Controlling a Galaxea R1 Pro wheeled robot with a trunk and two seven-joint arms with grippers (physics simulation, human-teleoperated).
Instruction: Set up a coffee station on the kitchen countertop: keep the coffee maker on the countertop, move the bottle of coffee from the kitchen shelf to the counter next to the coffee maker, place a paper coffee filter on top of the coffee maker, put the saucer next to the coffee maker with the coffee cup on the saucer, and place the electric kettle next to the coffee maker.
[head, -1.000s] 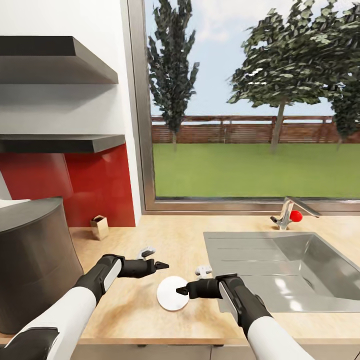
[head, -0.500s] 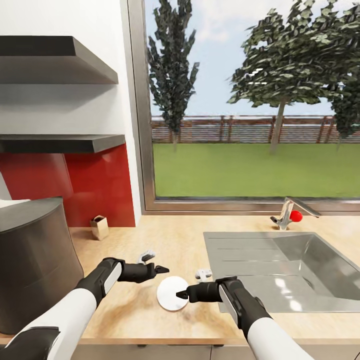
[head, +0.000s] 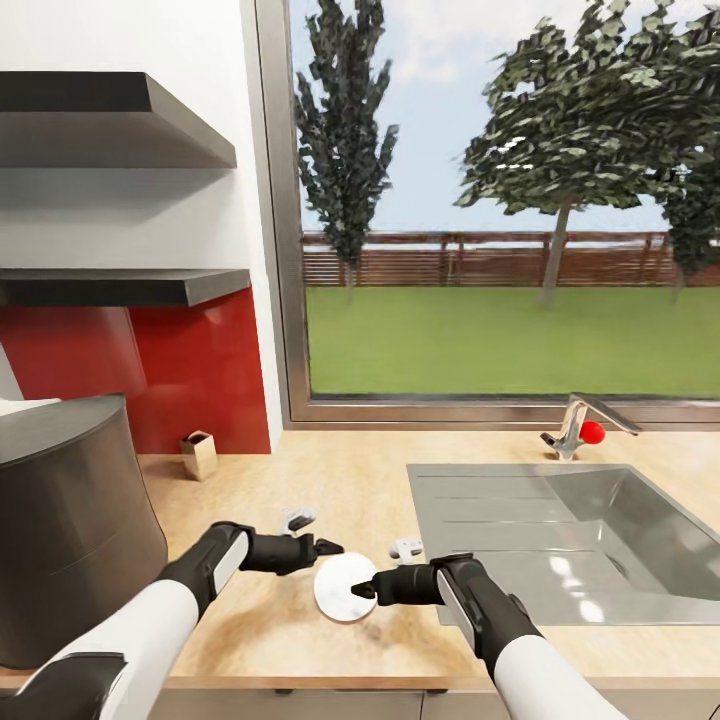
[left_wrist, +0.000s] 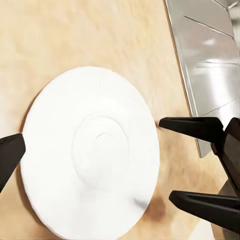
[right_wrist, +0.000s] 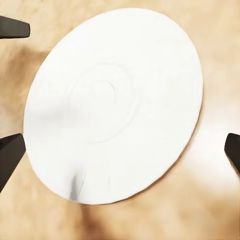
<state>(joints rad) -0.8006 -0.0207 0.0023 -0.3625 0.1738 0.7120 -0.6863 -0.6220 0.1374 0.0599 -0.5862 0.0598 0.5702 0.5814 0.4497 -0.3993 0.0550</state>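
A white saucer lies flat on the wooden countertop, just left of the steel sink. The left gripper and right gripper hover at its far-left and near-right edges, both with fingers spread and holding nothing.

I get bright, even daylight through the window, and the steel sink throws pale glare patches back at me. On my wrist feeds the saucer is nearly blown out white, with a soft dark shadow along its rim on the countertop. The wood grain looks smeared and soft close up, and the trees outside render blocky.
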